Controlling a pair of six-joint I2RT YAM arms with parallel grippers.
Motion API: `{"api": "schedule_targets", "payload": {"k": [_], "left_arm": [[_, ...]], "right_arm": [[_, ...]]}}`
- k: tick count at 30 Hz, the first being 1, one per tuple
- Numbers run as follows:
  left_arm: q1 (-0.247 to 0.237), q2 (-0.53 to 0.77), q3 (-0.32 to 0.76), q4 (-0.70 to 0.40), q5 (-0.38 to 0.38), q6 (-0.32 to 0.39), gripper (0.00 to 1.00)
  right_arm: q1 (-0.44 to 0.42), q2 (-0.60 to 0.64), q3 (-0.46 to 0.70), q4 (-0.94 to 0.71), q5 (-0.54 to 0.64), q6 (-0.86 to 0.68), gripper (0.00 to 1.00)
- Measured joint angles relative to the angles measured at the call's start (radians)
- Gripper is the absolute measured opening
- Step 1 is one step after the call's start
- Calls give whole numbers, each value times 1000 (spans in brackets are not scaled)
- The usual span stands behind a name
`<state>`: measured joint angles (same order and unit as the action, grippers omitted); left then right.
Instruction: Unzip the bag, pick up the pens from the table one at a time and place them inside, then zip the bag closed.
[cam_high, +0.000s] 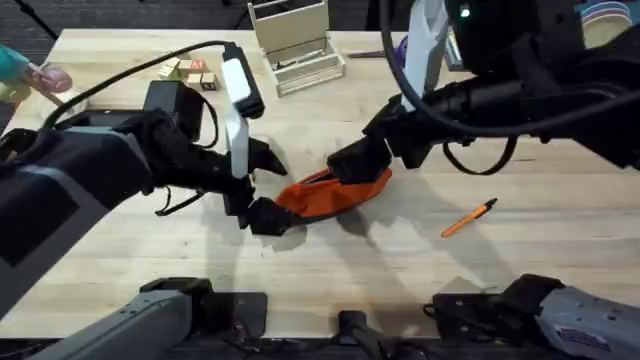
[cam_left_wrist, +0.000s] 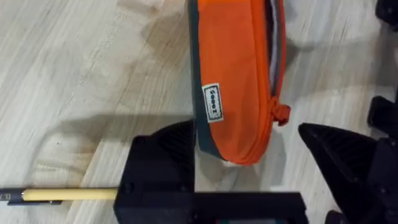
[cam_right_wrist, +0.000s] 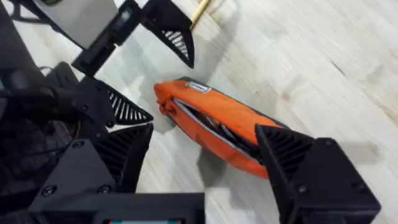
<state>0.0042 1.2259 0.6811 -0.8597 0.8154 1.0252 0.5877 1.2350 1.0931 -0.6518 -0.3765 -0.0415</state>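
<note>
The orange bag (cam_high: 332, 194) lies mid-table, its zip partly open with pale lining showing (cam_right_wrist: 208, 124). My left gripper (cam_high: 268, 188) is open and straddles the bag's left end, where the zip pull (cam_left_wrist: 281, 114) sits; one finger (cam_left_wrist: 165, 162) touches the bag's dark edge. At the other end my right gripper (cam_high: 360, 162) is open too, with one finger (cam_right_wrist: 298, 162) over that end. An orange pen (cam_high: 470, 217) lies on the table (cam_high: 520, 270) to the right of the bag. Behind the left gripper lies a yellowish pen (cam_left_wrist: 68, 195).
A wooden organiser box (cam_high: 297, 45) stands at the back centre, with small wooden blocks (cam_high: 187, 70) to its left. A black cable (cam_high: 150, 65) loops over the left arm. Bare wood spreads along the front and at the right around the orange pen.
</note>
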Motion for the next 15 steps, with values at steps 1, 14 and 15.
{"api": "schedule_targets", "payload": {"k": [1,14,15], "left_arm": [[0,0,0,0,0,0,993],[0,-30,0,-31,-3,0,994],[0,-45,0,-38,-3,0,994]], "right_arm": [[0,0,0,-7,2,-8,997],[0,0,176,-207,15,-256,997],[0,0,187,-213,15,-288,997]]}}
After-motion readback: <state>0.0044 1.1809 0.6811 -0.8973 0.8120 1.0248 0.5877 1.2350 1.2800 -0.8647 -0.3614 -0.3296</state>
